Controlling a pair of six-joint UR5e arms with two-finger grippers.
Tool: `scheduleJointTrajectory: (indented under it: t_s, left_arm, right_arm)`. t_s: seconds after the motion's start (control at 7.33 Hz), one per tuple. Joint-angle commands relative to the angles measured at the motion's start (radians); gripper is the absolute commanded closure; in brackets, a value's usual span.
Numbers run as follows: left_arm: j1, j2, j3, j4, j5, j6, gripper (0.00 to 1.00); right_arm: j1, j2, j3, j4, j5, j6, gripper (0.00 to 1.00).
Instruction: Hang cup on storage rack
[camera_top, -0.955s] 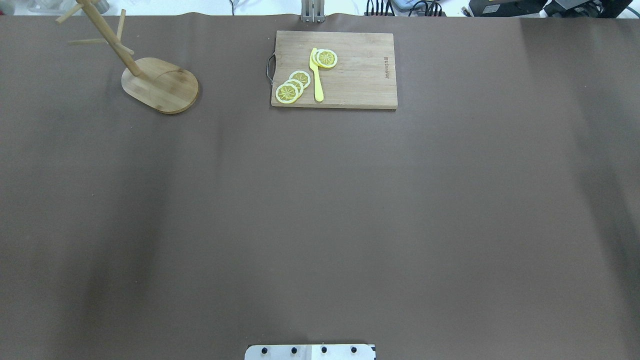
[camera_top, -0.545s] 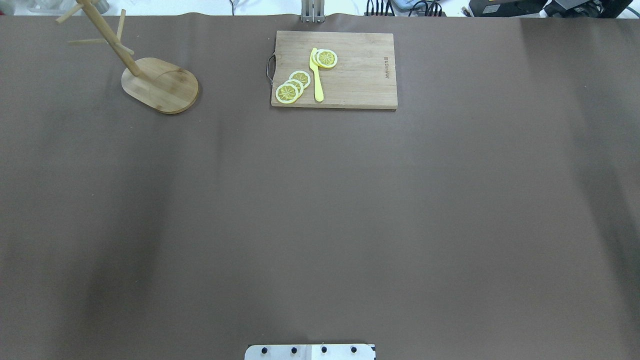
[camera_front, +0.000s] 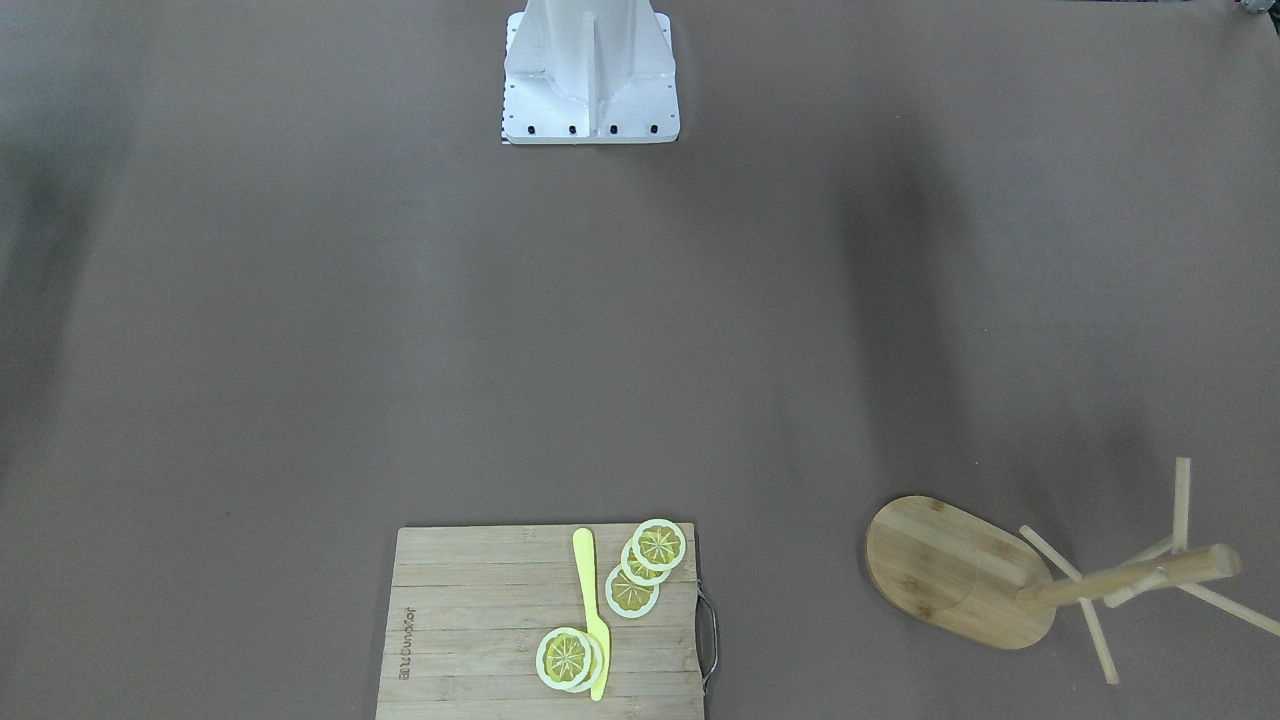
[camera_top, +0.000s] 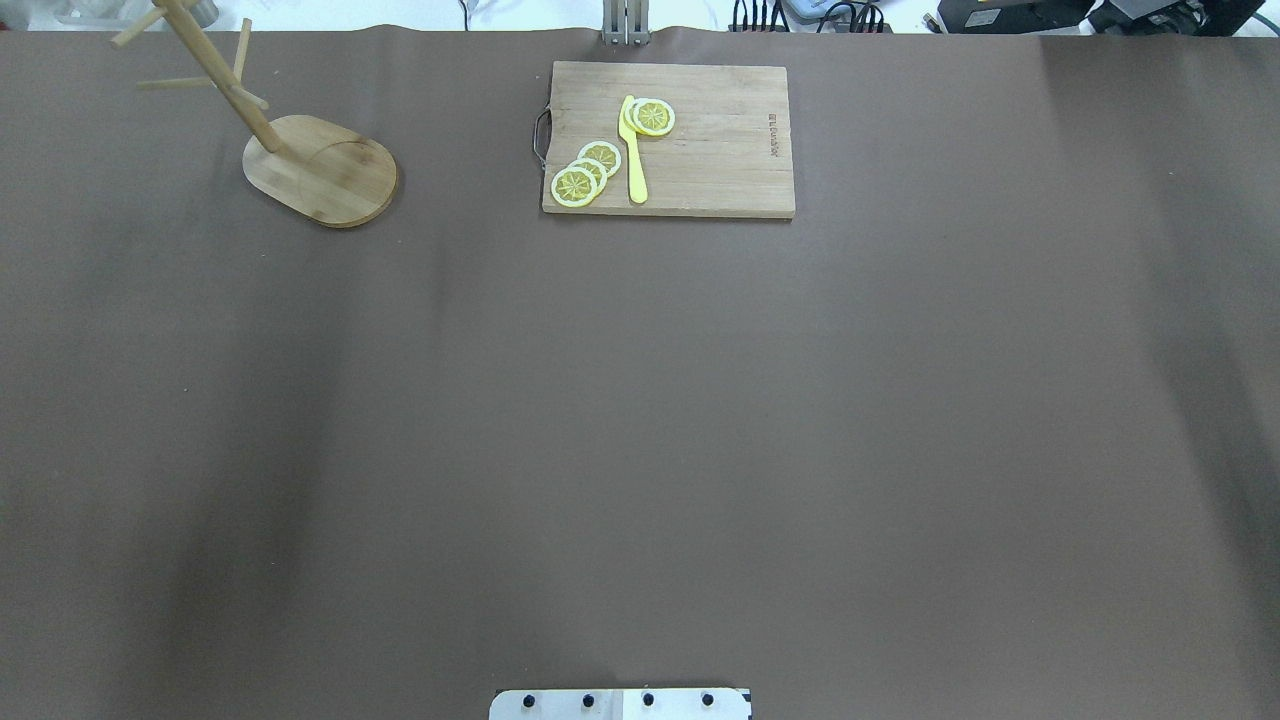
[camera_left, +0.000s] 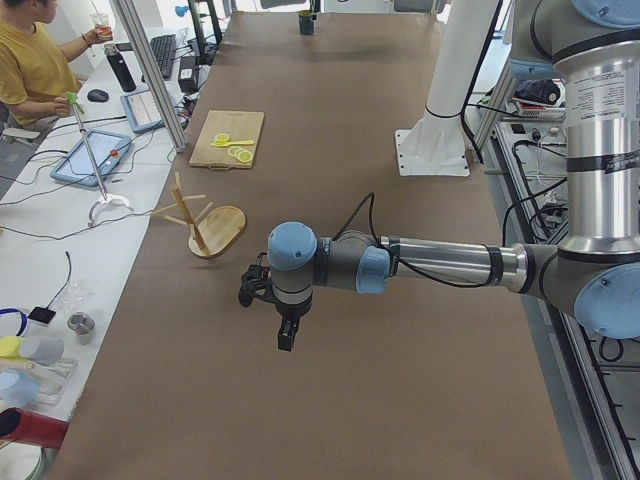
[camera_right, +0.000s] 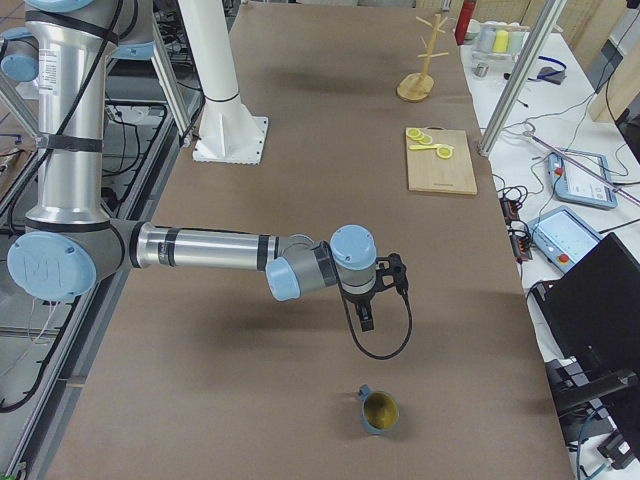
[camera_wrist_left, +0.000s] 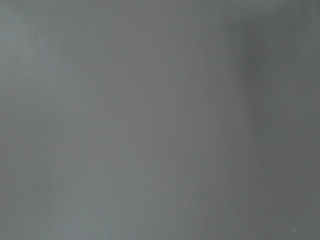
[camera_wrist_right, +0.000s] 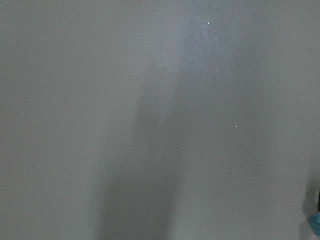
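The cup (camera_right: 380, 411), dark slate-blue with a yellow-olive inside, stands upright on the brown table near the robot's right end; it also shows small at the far end in the exterior left view (camera_left: 306, 22). The storage rack (camera_top: 330, 175) stands at the far left of the table, also seen in the front-facing view (camera_front: 950, 570), with bare pegs. My right gripper (camera_right: 365, 318) hangs above the table, short of the cup. My left gripper (camera_left: 285, 335) hangs above the table, nearer than the rack (camera_left: 205, 218). I cannot tell whether either is open or shut.
A bamboo cutting board (camera_top: 700, 170) with lemon slices (camera_top: 585, 172) and a yellow knife (camera_top: 632, 150) lies at the far middle edge. The robot's white base (camera_front: 590, 70) stands at the near edge. A person sits at a desk (camera_left: 35, 60) beyond the table.
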Motion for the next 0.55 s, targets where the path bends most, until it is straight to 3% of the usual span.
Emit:
scheduleJointTrajectory:
  t_s: [0.0,0.41]
  left_arm:
    - [0.000,0.001,0.017,-0.003,-0.008,-0.013,0.02]
    - [0.001,-0.005,0.015,-0.037,-0.011,-0.035,0.02]
  right_arm:
    - [0.000,-0.004,-0.006,0.000,-0.005,-0.005,0.00]
    - [0.026,0.003,-0.081,-0.003,-0.074,-0.052,0.00]
